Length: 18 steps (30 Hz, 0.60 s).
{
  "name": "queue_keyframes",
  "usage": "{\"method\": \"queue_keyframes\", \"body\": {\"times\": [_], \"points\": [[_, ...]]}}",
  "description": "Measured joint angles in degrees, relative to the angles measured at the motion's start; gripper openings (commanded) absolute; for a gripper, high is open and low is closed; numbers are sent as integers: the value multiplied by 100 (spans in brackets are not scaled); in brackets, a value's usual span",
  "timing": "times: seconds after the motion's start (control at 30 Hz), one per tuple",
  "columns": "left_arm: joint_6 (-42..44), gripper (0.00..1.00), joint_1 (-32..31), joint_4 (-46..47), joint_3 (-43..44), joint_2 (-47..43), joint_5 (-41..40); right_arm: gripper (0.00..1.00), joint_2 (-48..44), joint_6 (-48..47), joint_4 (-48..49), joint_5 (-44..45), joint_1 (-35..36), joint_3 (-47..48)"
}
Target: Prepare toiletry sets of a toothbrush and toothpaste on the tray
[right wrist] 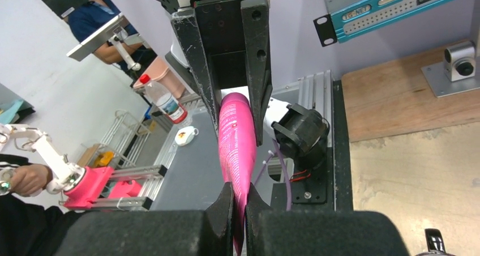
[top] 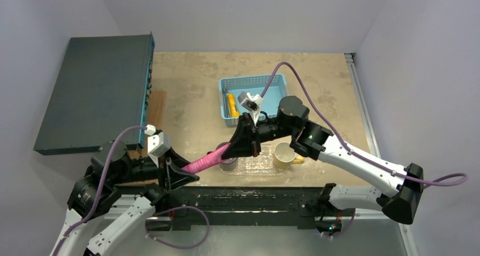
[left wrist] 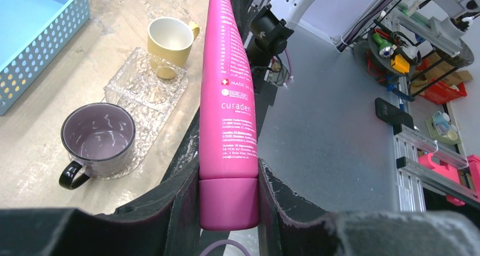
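The magenta-pink tube [top: 206,161] hangs in the air between both grippers, over the table's near edge. My left gripper [top: 184,174] is shut on its cap end [left wrist: 228,196], with a finger pressed on each side. My right gripper [top: 238,145] is shut on its flat crimped end [right wrist: 238,199]. The clear crinkled tray [top: 257,166] lies just under and beyond the right gripper; it also shows in the left wrist view [left wrist: 148,89]. The yellow-orange tube [top: 232,105] lies in the blue basket [top: 270,86]. I cannot make out the toothbrushes.
A purple mug [left wrist: 99,134] stands on the tray's left end. A yellow mug [left wrist: 170,38] stands at the tray's right end. A dark teal box [top: 96,92] fills the left of the table, with a wooden block [top: 157,106] beside it.
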Motion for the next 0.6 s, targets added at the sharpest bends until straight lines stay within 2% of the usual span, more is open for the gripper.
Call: {"method": "queue_keyframes", "body": {"times": [0.1, 0.2, 0.37, 0.6], "points": [[-2, 44, -4, 66, -33, 68, 0, 0, -98, -90, -173, 109, -4, 0], [-22, 57, -15, 136, -59, 164, -46, 0, -195, -275, -463, 262, -7, 48], [-48, 67, -20, 201, -66, 313, -170, 0, -262, -649, -1200, 531, -2, 365], [2, 74, -24, 199, 57, 505, -699, 0, -328, -1185, -2575, 1209, -2, 966]]}}
